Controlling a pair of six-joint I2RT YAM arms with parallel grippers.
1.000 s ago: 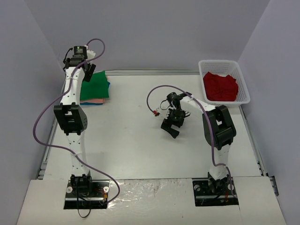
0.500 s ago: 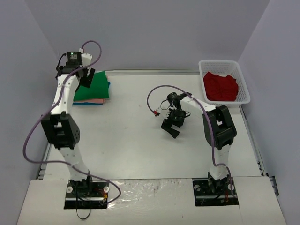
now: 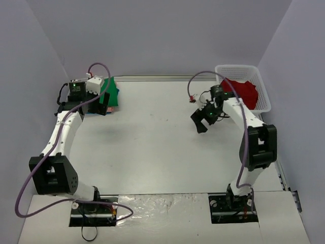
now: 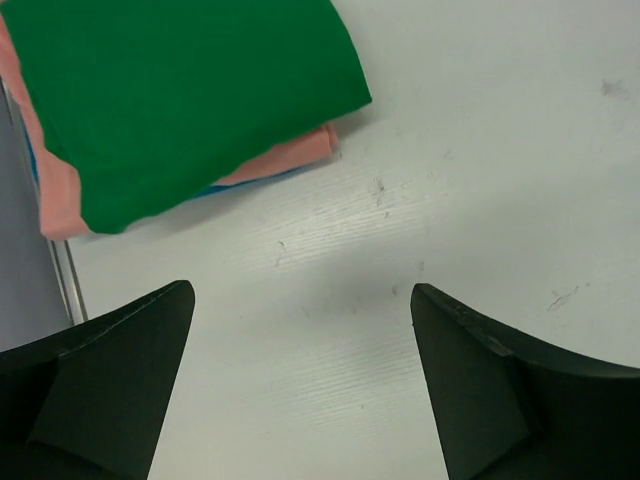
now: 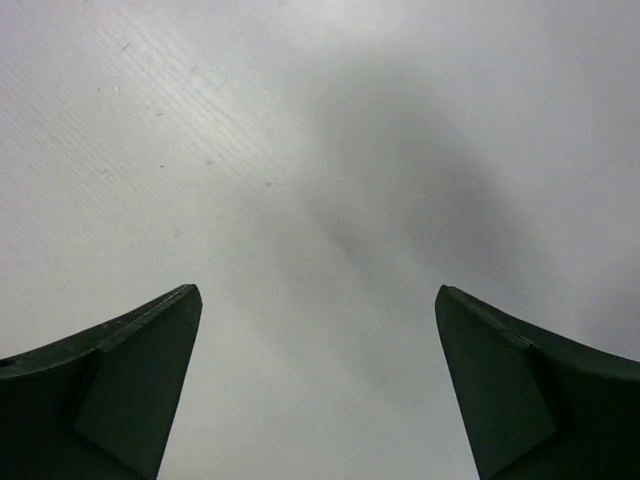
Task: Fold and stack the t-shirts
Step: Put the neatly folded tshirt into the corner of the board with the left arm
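Top view first: the right gripper (image 3: 201,119) hung over bare table (image 3: 152,147) right of centre, jaws spread and nothing in them. The red t-shirt (image 3: 246,90) lay crumpled in the white basket (image 3: 237,67) at upper right, up and to the right of that gripper. That arm was clearly the nearer one, reaching out with its wrist angled down. At upper left, the left gripper (image 3: 99,104) sat beside the folded stack, with the green t-shirt (image 3: 114,94) on top.

Left wrist view: the green t-shirt (image 4: 190,90) filled the upper left, its long axis running toward the upper right. The salmon-pink one (image 4: 295,152) and a teal-blue sliver (image 4: 255,180) peeked out beneath. The left gripper (image 4: 300,290) was wide open and empty, just clear of the stack.

Right wrist view: the right gripper (image 5: 318,290) gaped over blank table, no cloth in sight.
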